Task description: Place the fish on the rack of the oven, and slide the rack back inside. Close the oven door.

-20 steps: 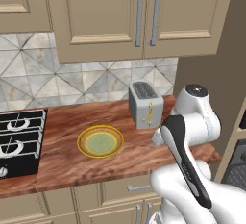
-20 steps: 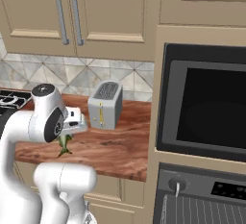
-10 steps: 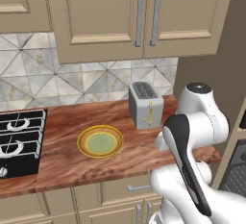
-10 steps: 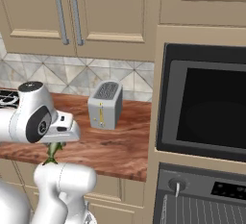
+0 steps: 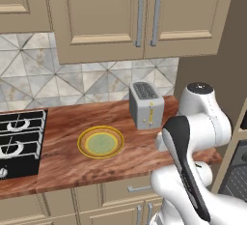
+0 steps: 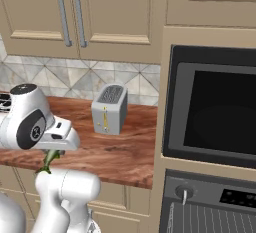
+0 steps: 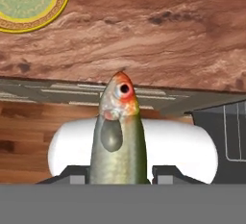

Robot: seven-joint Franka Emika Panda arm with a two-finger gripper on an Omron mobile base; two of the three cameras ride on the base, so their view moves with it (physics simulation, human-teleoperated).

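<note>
My gripper (image 7: 119, 176) is shut on the fish (image 7: 118, 136), a slender silvery-green fish whose red-marked head points away from the hand. From the right base view the fish (image 6: 49, 160) hangs under the hand (image 6: 59, 138), over the counter's front edge. The black oven (image 6: 216, 113) fills the beige cabinet on the right. Pale wires of the rack (image 6: 210, 220) show below the control panel, and again at the right edge of the hand view as the rack (image 7: 233, 132). A dark gridded part (image 5: 237, 179) shows at the lower right; I cannot tell whether it is the oven door.
A yellow-rimmed green plate (image 5: 100, 142) lies bare on the wooden counter (image 5: 67, 163), also seen as the plate (image 7: 30, 2). A silver toaster (image 5: 146, 104) stands behind it. Black stove grates (image 5: 19, 142) sit at the left. Beige cabinets hang above.
The hand with the fish has come back off the counter toward its front edge and sunk a little. The arm's elbow has swung right. The jaws stay shut on the fish.
</note>
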